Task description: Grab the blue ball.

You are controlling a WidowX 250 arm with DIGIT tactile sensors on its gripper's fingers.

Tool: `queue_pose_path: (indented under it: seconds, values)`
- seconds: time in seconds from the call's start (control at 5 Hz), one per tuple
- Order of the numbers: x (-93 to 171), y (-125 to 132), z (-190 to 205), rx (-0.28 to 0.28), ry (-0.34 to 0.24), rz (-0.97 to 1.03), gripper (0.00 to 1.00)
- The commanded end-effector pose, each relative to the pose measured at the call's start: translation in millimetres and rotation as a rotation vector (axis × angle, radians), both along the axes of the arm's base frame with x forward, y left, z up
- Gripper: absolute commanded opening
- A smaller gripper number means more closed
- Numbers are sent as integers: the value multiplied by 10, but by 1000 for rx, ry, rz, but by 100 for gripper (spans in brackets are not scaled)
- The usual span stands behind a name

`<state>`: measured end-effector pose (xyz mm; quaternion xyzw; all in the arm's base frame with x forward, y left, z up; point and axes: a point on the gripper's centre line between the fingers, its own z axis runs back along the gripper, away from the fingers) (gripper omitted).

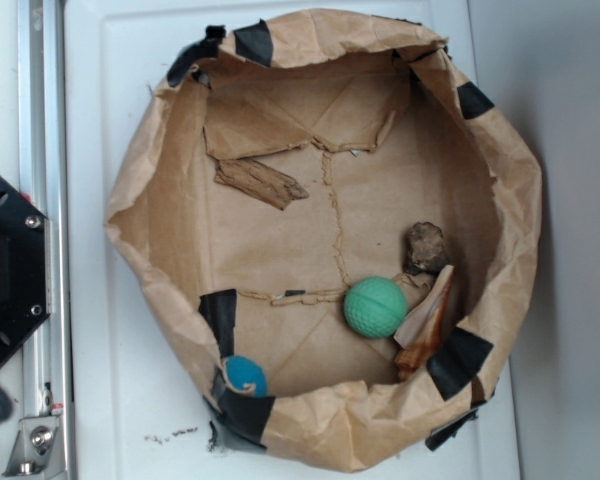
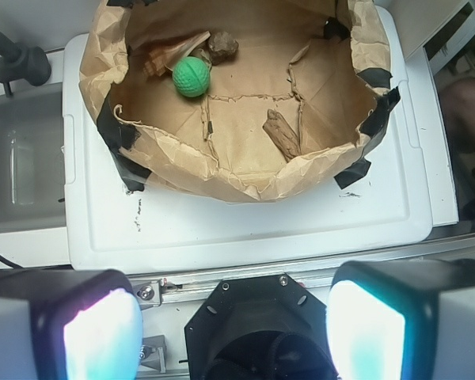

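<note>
Item one on my screen is the brown paper basin (image 1: pixel 170 230), a crumpled paper bag rolled down into a wide bowl, patched along its rim with black tape (image 1: pixel 462 358) and resting on a white plastic lid (image 1: pixel 110 400); I place everything else relative to it. The blue ball (image 1: pixel 246 375) lies inside the basin, tucked against the wall at the lower-left rim in the exterior view, just beside a strip of tape; the wrist view does not show it, as the near wall hides that spot. The green ball (image 1: pixel 375 307), larger and dimpled, sits on the basin floor, well apart from the blue one. Just beside the green ball lies a pale shell-like piece (image 1: pixel 427 315), and near that a dark brown lump (image 1: pixel 426 246). A piece of bark (image 1: pixel 260 182) rests on the floor toward the far side of the basin. The gripper (image 2: pixel 233 328) hangs outside the basin, beyond its near rim in the wrist view, its two pale-lit fingers (image 2: pixel 99 336) spread wide apart and holding nothing.
</note>
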<state>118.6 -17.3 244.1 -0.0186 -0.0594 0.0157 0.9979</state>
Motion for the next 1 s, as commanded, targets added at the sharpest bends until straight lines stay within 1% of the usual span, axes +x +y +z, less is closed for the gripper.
queue_pose_path:
  seconds: [0.0, 0.2, 0.4, 0.6, 0.8]
  values:
    - [0, 0, 0, 0, 0, 0, 100]
    - [451, -30, -145, 9, 15, 50, 100]
    - [851, 16, -348, 20, 35, 139, 100]
    - [1052, 7, -495, -27, 31, 254, 100]
    - [1089, -141, -555, -126, 40, 396, 100]
